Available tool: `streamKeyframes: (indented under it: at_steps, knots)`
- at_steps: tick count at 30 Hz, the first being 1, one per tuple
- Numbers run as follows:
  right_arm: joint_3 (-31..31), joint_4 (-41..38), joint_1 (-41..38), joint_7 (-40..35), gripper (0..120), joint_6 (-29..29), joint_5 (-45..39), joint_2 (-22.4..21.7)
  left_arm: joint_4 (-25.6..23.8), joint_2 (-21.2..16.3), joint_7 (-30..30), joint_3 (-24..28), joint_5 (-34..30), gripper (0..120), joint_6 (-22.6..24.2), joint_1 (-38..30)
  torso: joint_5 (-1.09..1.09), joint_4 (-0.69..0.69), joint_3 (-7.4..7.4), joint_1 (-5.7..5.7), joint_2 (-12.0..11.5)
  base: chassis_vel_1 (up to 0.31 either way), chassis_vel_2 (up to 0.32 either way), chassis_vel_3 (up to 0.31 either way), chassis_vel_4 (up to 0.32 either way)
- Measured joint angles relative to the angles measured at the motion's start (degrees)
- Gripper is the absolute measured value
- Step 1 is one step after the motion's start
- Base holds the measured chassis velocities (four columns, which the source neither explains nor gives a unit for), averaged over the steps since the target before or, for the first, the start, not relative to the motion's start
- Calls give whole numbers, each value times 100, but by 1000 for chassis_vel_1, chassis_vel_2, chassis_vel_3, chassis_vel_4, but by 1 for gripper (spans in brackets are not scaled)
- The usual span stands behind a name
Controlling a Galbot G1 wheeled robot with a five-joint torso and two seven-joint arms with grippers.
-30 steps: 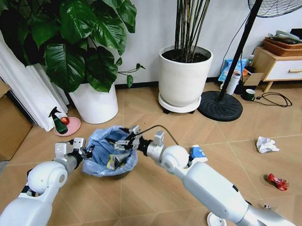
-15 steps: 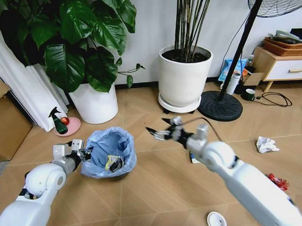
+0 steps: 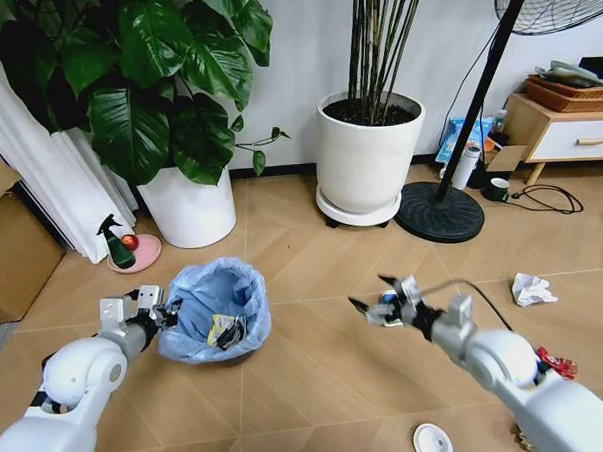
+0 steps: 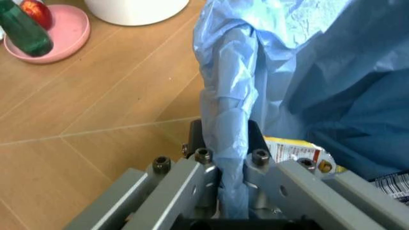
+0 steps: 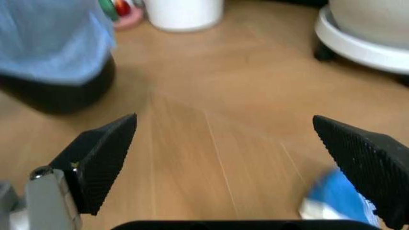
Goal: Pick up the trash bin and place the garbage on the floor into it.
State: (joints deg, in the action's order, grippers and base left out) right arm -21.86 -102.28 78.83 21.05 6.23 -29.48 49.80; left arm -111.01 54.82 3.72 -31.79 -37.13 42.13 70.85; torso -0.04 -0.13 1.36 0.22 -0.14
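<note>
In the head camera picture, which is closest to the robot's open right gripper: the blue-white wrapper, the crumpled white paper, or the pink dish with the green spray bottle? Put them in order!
From the right gripper:
1. Blue-white wrapper, right at its fingertips on the floor.
2. Crumpled white paper, off to the robot's right.
3. Pink dish, far to the left, beyond the trash bin by the leafy plant's pot.

White arms, grey metal wrists, black-tipped grippers

The left gripper (image 4: 231,191) has grey plates with dark screws; the right gripper (image 5: 233,158) has ridged black pads and a black cable.

Wood floor (image 3: 318,385) — paper wad (image 3: 532,289), lid (image 3: 432,441)
</note>
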Motion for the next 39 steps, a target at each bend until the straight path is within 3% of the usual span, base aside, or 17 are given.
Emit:
streamKeyframes:
  at_steps: [10,23,39]
  knots:
    - [-680,1104,959,494,100,-833,805,383,4,-122,-70,58,5,0,0,8,1,0,0,0,0,0,0,0,0]
    - [-1284,1608,2028,879,100,-1549,1293,624,43,-256,-244,117,25,0,0,14,-2,-1,0,0,-1,0,0,0,0]
    - [-1400,2424,1811,970,100,-1953,1761,1116,-42,-272,-229,206,49,0,0,45,0,0,1,1,-1,0,0,0,0]
